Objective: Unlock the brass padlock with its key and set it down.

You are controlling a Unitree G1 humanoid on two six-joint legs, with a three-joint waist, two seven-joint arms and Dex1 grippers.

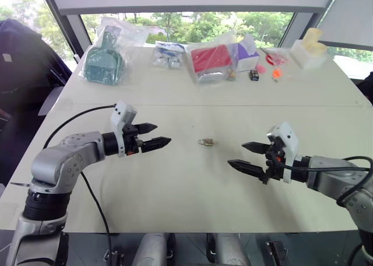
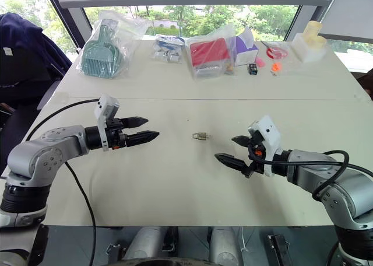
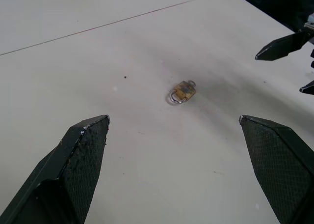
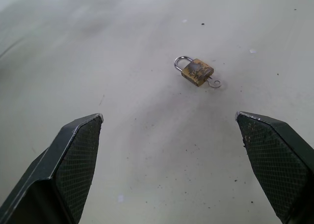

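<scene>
While both arms are reaching in over the near half of the pale, matte white table [image 1: 175, 219], the left gripper [image 1: 152, 135] and the right gripper [image 1: 245, 156] are hovering with their black, tapered fingers spread wide and holding nothing. Their inner pads [image 4: 78, 160] are showing a fine cross-hatched texture. Between the two grippers, apart from both, the small yellowish-brass padlock [image 1: 205, 142] is lying flat on the tabletop, its thin silvery shackle loop sitting closed, and a small wire-like key [image 4: 214, 83] is sticking out of the end opposite the shackle. Nothing is standing between either gripper and the padlock; the surface around it is bare apart from faint dark specks and smudges.

Farther back, past a thin seam [image 1: 233, 105] crossing the table, a row of items is lying along the far edge: a teal plastic dustpan in a clear bag [image 1: 104, 63], a small clear bag of bluish parts [image 1: 168, 54], a red flat block in crinkled clear wrap [image 1: 211, 60], a purple-and-white box [image 1: 247, 57], a small black item [image 1: 254, 75], pink and orange bits [image 1: 274, 67] and a cream foam block [image 1: 309, 49].
</scene>
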